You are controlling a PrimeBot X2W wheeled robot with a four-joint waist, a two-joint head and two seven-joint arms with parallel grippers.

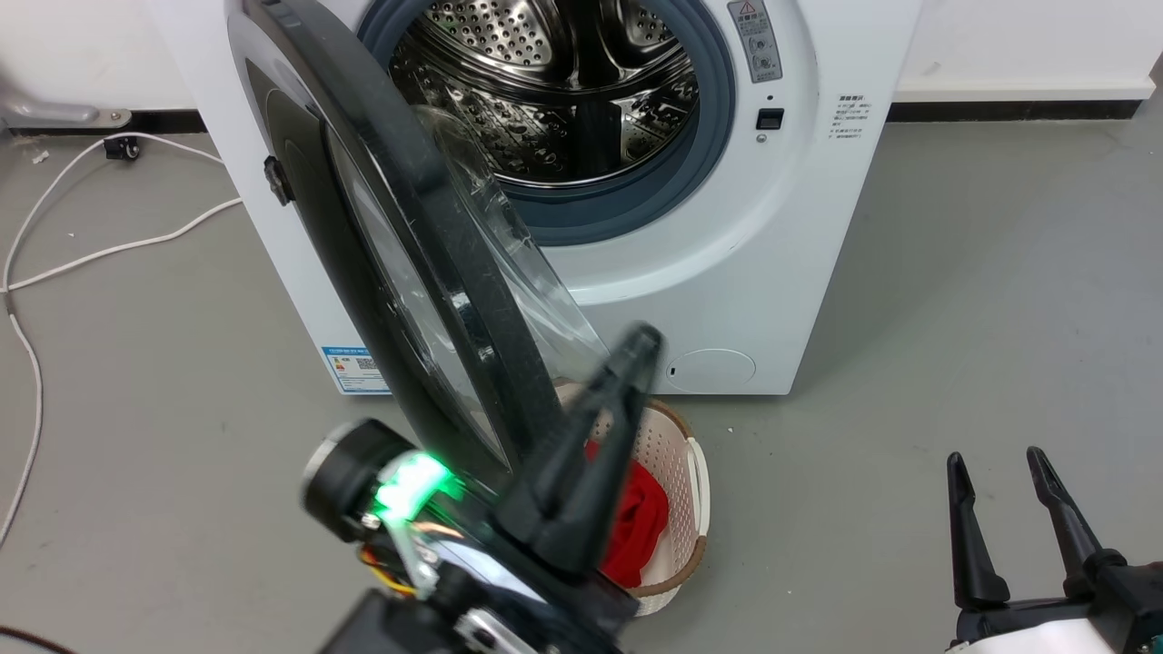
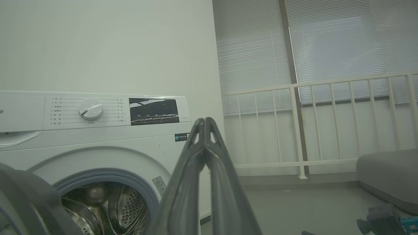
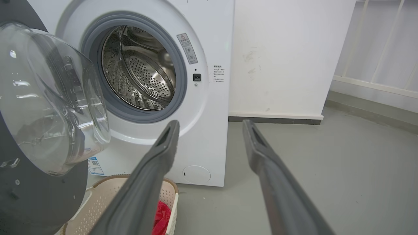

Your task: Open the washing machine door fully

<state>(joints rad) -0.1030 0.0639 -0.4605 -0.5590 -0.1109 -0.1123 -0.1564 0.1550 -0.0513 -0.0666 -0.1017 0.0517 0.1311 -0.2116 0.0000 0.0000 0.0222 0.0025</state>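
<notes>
The washing machine door point(image 1: 436, 227) stands partly open, hinged at left, over a white basket point(image 1: 700, 472) holding a red cloth point(image 1: 641, 518). The left pincer point(image 1: 641, 345), fingers together, is beside its inner rim; the right pincer point(image 1: 995, 459) is apart, well clear.

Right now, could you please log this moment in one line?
washing machine door partly open | left end effector shut, by door's inner side, contact unclear | right end effector open, apart

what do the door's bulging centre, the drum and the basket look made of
Washing machine door bowl: clear glossy glass or plastic, see-through with highlights. Drum: shiny perforated metal, likely stainless steel. Basket: matte cream plastic, moulded holes, apparently.
</notes>
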